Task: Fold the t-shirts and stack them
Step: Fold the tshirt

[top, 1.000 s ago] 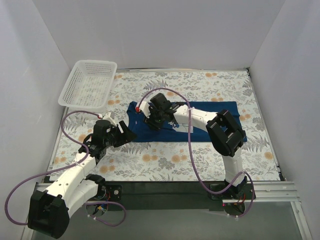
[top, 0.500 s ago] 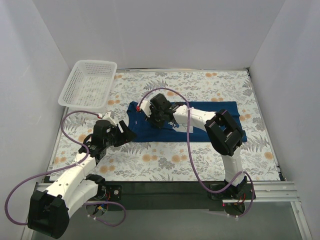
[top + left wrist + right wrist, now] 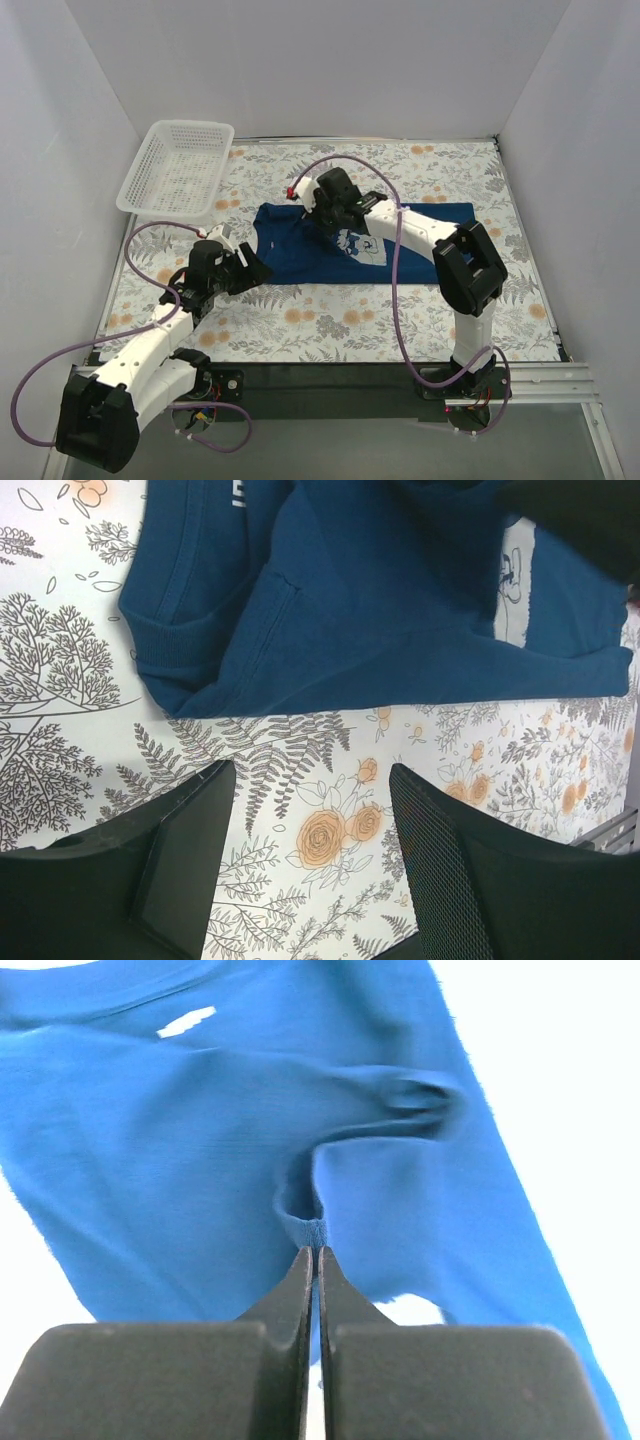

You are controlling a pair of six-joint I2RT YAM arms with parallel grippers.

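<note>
A flower-patterned surface [image 3: 330, 320] fills the floor of a white-walled enclosure. One dark blue t-shirt [image 3: 285, 255] lies across its middle, stretched lengthways from left to right. Most of it is flat, but the far-left part is raised and wrinkled where it is gripped. A white mesh basket [image 3: 192, 124] sits at the far-left corner, well apart from the shirt and standing flat by the left wall.

The right arm reaches from its base over the shirt towards that far-left part. In the right wrist view, the right pincer [image 3: 316, 1252] has its two fingers pressed together on a small fold of hemmed blue cloth. The fabric puckers and pulls up to the tips, so the shirt is held there.

The left arm bends in from the near-left. Its left pincer [image 3: 312, 780] stands wide with nothing between the fingers [image 3: 190, 850]. It hangs over bare flowered surface just beside the shirt's near-left corner, apart from the cloth. In that wrist view a short sleeve [image 3: 190, 630] with its stitched cuff lies flat at that corner.

A pale square print [image 3: 365, 246] shows on the shirt's upper face, right of the gripped part (a cartoon figure is drawn on it). A small white tag [image 3: 185, 1021] shows near the shirt's far edge in the right wrist view.
</note>
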